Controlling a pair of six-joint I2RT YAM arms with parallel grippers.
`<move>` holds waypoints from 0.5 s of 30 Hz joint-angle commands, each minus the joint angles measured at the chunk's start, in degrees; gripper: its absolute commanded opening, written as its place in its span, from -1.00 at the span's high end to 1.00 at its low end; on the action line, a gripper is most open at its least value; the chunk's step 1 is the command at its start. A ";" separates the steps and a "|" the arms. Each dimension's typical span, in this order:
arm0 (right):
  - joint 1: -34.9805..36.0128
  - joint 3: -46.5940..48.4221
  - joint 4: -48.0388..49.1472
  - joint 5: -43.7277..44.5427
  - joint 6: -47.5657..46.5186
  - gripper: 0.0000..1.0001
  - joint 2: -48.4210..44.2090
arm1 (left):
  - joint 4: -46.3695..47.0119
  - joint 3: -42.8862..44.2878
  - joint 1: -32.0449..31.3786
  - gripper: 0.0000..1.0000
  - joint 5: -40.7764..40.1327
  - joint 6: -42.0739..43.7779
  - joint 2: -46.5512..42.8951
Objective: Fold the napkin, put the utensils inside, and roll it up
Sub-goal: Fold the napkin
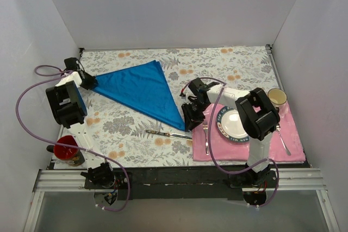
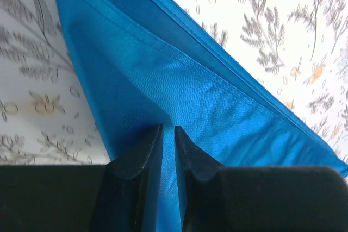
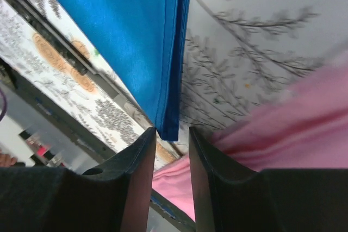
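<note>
Overhead view, read left to right. A red cup [image 1: 66,148] stands at the near left corner of the surface [image 1: 125,129], which wears a matte cloth printed with grey ferns and orange blooms.

My left end effector [image 1: 89,82] is pressed nearly together on the left corner of the napkin [image 1: 138,88], and the wrist view shows blue weave running between its pads. The napkin lies flat on the left half of the surface, already folded once into a layered triangle. It is a bright blue cloth with a fine sheen, stitched hems and stacked edges along the fold.

The knife [image 1: 169,135], slim, silver and rigid, lies on the bare surface just near of the napkin's lower tip, not on the cloth.

My right end effector [image 1: 190,117] hangs at that lower tip with its jaws apart. In the wrist view the tip sits at their mouth, and I see no clamp on it.

Further right, a soft pink placemat [image 1: 296,148] carries a fork [image 1: 205,129], a round rimmed plate [image 1: 224,117], a mug [image 1: 277,97] and a spoon [image 1: 283,138].

Judged progress: the first fold is done. Any further fold, loading the knife and rolling all remain.
</note>
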 commanded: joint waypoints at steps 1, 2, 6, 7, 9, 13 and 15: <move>1.74 0.10 1.64 -1.58 0.69 0.22 1.47 | -3.58 2.80 1.88 0.70 -3.20 1.67 3.76; 1.83 0.62 0.86 -1.67 0.52 0.22 1.65 | -3.66 3.51 1.97 0.70 -3.12 1.76 4.11; 1.83 4.75 -2.57 0.69 -1.06 0.22 1.30 | -4.54 6.85 1.70 0.65 0.38 3.34 3.24; 1.83 6.33 -3.45 1.22 -1.42 0.22 0.95 | -4.63 6.94 1.62 0.60 1.10 3.69 2.54; 1.83 7.65 -5.12 2.02 -2.03 0.22 0.42 | -4.46 6.59 0.48 0.48 1.98 3.96 0.61; 1.83 9.76 -6.27 2.02 -2.30 0.19 -0.29 | -1.40 3.09 -3.30 0.33 2.33 4.40 -6.76; 1.83 11.17 -6.62 2.37 -2.65 0.15 -0.11 | 1.85 1.15 -6.37 0.23 4.78 4.40 -8.71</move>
